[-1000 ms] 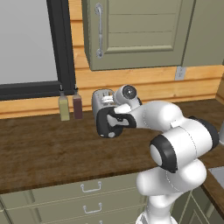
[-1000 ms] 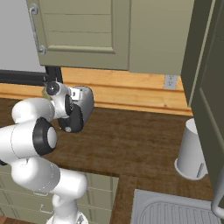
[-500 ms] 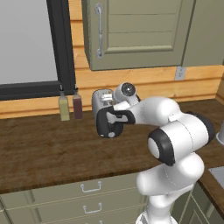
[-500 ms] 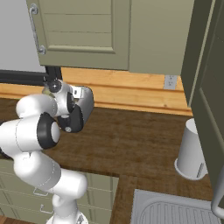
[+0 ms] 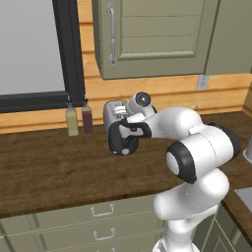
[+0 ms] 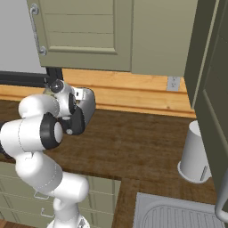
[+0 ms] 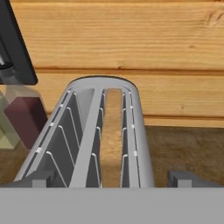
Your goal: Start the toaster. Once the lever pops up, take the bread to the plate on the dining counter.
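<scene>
Toaster [image 5: 114, 112] is seen on the dark wood worktop [image 5: 49, 167], against the wooden wall, with the black end panel [image 5: 119, 139] turned toward the base. In the left base view two slim bottles [image 5: 78, 119] stand just beside it on its left, under the dark window frame; in the right base view they are hidden by the arm. From the right, the toaster [image 6: 85, 104] is shown as a shiny rounded body partly covered by the white wrist, and a white canister [image 6: 195, 153] is seen well apart near a sink.

The slots are revealed by the hand view alone: the toaster [image 7: 100, 131] is looked along from above, and bread [image 7: 112, 131] is seated in the right-hand slot as a tan strip, the other slot showing bare wire guides. The lever cannot be made out in any view.

The gripper [image 7: 111, 179] is held over the near end of the toaster, its fingertips [image 7: 37, 178] spread wide on either side of the body, nothing being pinched between them. The dark red bottle [image 7: 24, 116] is seen at the left of that view.
</scene>
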{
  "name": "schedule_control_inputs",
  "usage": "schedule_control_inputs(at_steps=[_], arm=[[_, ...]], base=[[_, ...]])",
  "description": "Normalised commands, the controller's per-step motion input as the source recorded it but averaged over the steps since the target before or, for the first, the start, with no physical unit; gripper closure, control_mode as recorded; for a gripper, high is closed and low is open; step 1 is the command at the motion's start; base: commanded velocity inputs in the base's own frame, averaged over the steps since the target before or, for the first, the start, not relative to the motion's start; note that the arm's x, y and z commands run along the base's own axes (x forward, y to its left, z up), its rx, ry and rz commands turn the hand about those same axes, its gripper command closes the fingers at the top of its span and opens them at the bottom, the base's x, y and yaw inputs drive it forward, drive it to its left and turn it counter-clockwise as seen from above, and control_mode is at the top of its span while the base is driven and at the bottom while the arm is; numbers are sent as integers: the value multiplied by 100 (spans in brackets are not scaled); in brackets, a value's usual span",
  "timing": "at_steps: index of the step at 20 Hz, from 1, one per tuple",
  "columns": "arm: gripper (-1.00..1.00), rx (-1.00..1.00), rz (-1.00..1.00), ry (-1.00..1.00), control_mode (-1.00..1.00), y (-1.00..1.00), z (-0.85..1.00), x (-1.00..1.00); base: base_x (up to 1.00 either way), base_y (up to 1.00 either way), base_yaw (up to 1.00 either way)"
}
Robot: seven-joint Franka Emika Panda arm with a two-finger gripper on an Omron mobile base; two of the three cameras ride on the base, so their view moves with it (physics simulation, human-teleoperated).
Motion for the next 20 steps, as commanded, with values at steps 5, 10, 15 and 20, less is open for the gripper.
schedule_control_inputs(at_steps=[5, 10, 15, 20], arm=[[-100, 0, 0, 0, -100, 0, 0, 8], [-100, 0, 0, 1, -100, 0, 0, 9], [-100, 0, 0, 0, -100, 0, 0, 12], [-100, 0, 0, 1, -100, 0, -3, 5]], base=[[0, 0, 0], [0, 0, 0], [0, 0, 0], [0, 0, 0]])
